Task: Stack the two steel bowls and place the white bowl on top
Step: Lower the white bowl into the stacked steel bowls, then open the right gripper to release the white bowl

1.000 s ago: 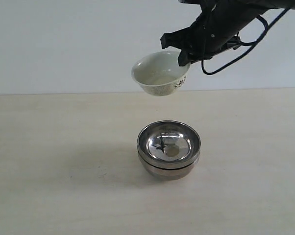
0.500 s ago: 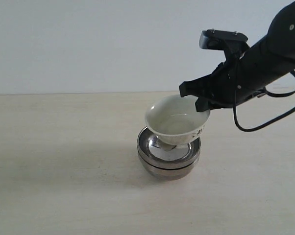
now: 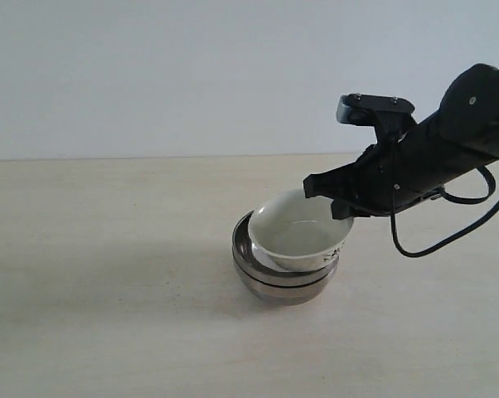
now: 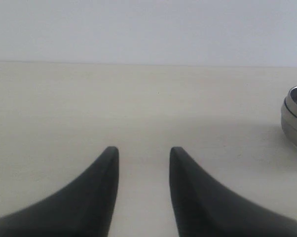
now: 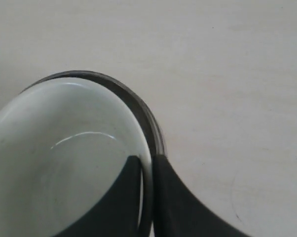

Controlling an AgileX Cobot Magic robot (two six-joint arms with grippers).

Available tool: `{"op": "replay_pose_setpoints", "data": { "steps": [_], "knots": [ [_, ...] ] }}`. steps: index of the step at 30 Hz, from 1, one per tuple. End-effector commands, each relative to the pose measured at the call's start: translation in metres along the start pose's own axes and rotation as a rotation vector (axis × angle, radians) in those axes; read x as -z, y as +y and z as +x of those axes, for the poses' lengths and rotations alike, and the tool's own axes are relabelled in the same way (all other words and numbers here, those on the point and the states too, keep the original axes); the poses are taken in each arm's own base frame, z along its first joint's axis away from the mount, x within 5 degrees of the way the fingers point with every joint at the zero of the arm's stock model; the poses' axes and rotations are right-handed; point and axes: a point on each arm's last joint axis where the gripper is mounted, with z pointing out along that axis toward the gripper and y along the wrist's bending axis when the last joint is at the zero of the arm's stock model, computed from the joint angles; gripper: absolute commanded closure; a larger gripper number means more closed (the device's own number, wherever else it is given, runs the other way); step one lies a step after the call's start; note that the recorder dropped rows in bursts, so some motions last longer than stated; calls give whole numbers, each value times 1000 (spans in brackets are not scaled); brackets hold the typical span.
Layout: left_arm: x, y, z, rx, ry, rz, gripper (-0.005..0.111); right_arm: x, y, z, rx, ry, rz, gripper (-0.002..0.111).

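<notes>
Steel bowls sit nested on the desk, the white bowl tilted inside them with the right claw clenched on its rim, so only settling and release remain.

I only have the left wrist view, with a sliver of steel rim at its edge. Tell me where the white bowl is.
Observer: The white bowl is low inside the top of the two stacked steel bowls, and it seems to lean rather than sit level.
Operator: Report what holds it.
Observer: The right tool is shut on the bowl's rim, one side inside the bowl and one outside.
Operator: Check the bowl for contents.
Observer: It is empty. The right wrist view shows only bare white glaze inside.
</notes>
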Motion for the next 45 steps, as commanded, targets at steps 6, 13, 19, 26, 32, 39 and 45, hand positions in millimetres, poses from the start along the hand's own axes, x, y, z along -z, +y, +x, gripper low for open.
{"op": "replay_pose_setpoints", "data": {
  "steps": [6,13,19,26,32,39,45],
  "knots": [
    [0,0,1,-1,1,-2,74,-7,-3,-1,19,-27,15,108],
    [0,0,1,-1,1,-2,74,-25,9,4,63,-37,11,108],
    [0,0,1,-1,1,-2,74,-25,13,5,75,-37,6,108],
    [0,0,1,-1,1,-2,74,-25,13,6,77,-28,4,108],
    [0,0,1,-1,1,-2,74,-25,13,5,61,-39,6,65],
    [0,0,1,-1,1,-2,74,7,25,-13,95,-91,-37,72],
    [0,0,1,-1,1,-2,74,5,70,21,323,131,-160,108]
  ]
}}
